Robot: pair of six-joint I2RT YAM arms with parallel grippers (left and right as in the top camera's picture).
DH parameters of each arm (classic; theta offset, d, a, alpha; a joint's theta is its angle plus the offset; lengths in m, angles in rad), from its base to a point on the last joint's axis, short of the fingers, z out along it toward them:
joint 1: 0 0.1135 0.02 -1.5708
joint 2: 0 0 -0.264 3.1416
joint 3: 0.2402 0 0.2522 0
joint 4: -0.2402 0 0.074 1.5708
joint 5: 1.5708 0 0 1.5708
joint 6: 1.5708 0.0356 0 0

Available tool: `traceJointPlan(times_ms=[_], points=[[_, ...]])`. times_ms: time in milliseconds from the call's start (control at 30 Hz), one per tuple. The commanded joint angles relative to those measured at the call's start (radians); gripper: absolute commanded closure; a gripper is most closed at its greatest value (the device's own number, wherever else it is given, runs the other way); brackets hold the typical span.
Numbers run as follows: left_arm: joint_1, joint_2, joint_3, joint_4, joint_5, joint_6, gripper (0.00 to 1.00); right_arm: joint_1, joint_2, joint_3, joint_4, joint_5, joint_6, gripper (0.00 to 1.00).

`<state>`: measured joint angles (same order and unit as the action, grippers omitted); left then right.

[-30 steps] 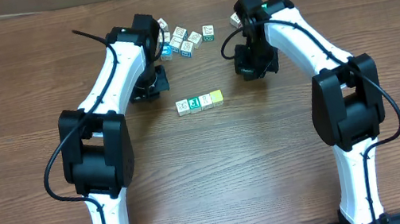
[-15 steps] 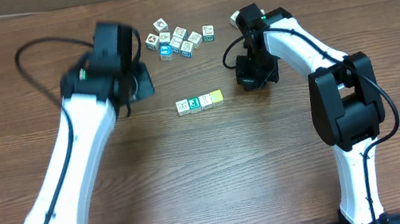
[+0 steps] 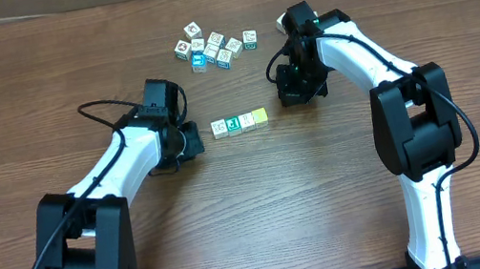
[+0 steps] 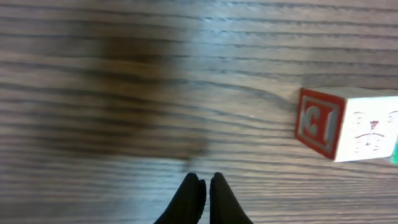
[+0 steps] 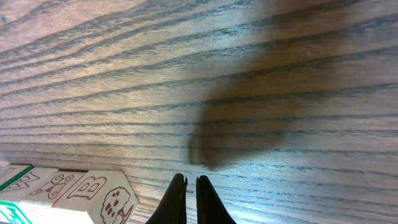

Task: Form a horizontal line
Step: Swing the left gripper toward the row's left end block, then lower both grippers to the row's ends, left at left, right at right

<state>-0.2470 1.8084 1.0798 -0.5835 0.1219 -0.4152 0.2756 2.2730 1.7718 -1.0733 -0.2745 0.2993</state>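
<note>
Swinging in from the wide reach it showed half a second ago, the left arm is now folded close. Its left hand (image 3: pixel 185 143) lies low over the table (image 3: pixel 261 208), just left of the horizontal line (image 3: pixel 239 122). The right hand (image 3: pixel 296 89) has edged slightly leftward in that time. The line itself has not shifted: four small cubes in a straight row, white, teal-green, white and yellow from left to right, mid-table below the loose cluster of cubes (image 3: pixel 212 46).

Both hands flank the row without touching it, the left beside its white end and the right a little past its yellow end and slightly farther up the table. The left wrist view shows that hand's fingers pressed together with nothing between them, and the end cube (image 4: pixel 345 124), red on one side, apart to the right. The right wrist view shows the same pinched, empty fingers, with the row's cubes in the lower left corner.
</note>
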Motion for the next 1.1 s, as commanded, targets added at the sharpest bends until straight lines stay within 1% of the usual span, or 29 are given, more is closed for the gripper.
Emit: traceJointPlan(times_ms=[0, 167, 300, 467, 667, 933, 1067], points=[[0.002, 0.016, 0.024, 0.035, 0.058, 0.0, 0.96, 0.005, -0.032, 0.0, 0.003, -0.015, -0.012, 0.96], [-0.005, 0.017, 0.021, 0.072, 0.05, 0.0, 0.96, 0.032, -0.032, 0.0, 0.018, 0.01, -0.009, 0.96], [-0.018, 0.035, 0.021, 0.113, 0.025, 0.0, 0.96, 0.052, -0.032, 0.0, 0.027, 0.133, 0.074, 0.96], [-0.032, 0.064, 0.021, 0.144, 0.025, 0.0, 0.96, 0.066, -0.032, -0.012, 0.046, 0.139, 0.076, 0.96], [-0.032, 0.068, 0.021, 0.151, 0.024, 0.0, 0.96, 0.091, -0.032, -0.077, 0.122, 0.144, 0.074, 0.96], [-0.032, 0.068, 0.021, 0.151, 0.025, 0.0, 0.96, 0.106, -0.033, -0.078, 0.138, 0.163, 0.076, 0.96], [-0.032, 0.068, 0.021, 0.151, 0.025, 0.0, 0.96, 0.115, -0.041, -0.076, 0.139, 0.22, 0.115, 0.96]])
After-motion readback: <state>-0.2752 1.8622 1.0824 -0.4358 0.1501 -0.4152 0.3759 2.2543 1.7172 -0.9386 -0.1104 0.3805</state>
